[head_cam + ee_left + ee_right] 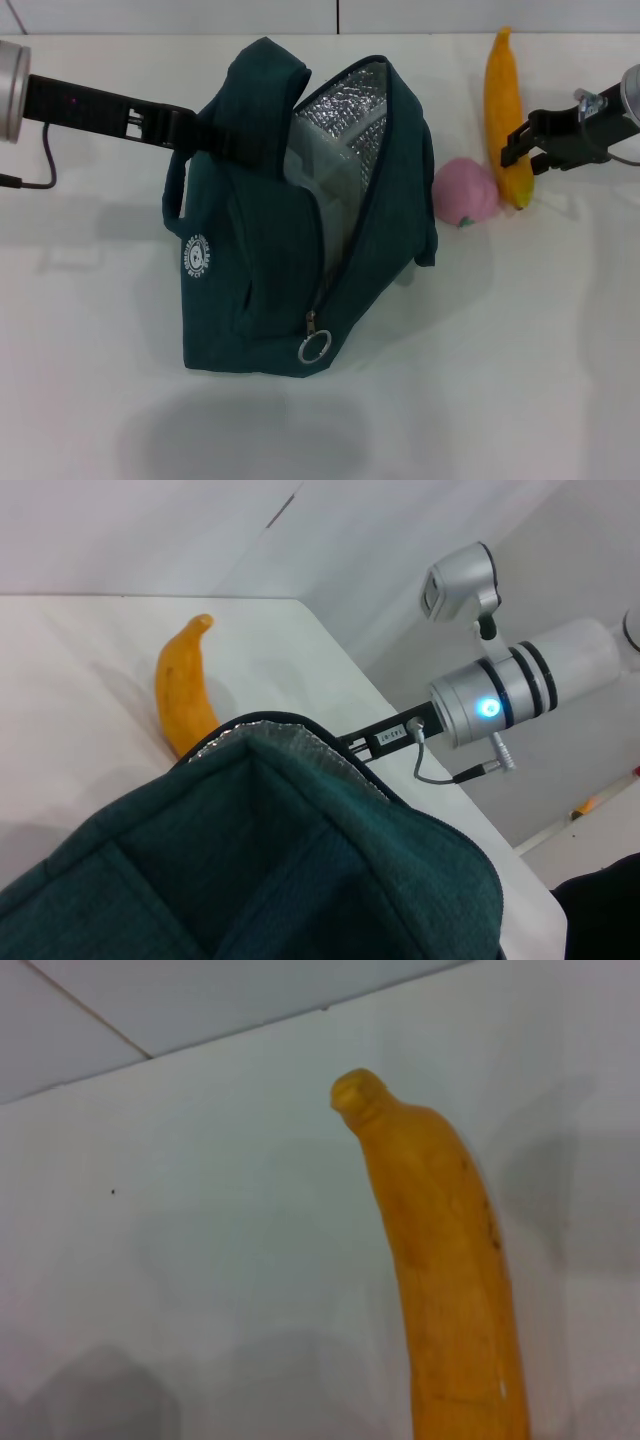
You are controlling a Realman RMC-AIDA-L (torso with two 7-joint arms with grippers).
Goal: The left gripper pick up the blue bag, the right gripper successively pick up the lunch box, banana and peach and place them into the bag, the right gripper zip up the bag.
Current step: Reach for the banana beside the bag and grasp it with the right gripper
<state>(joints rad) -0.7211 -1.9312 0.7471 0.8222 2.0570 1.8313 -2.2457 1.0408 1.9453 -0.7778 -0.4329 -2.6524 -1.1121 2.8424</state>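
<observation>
On the white desk (pixel 500 380), head view: one dark teal fabric bag (pixel 260 300) stands unzipped, the left pincer (pixel 190 135) clamped on its handle; one pink peach (pixel 465 190) and one yellow-orange banana (pixel 505 110) lie beside it, the right pincer (pixel 522 150) spread at the banana. Left wrist: bag, banana. Right wrist: banana alone.

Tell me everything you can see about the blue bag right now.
The blue bag is dark teal-green fabric with silver foil lining. It stands on the white table, tilted, its mouth unzipped and gaping. A pale, clear box shape shows inside. A round white logo sits on its side, and a metal ring pull hangs at the zipper's lower end. The left gripper holds it by the top handle; another loop handle hangs at the side. The peach lies just beside it.
</observation>
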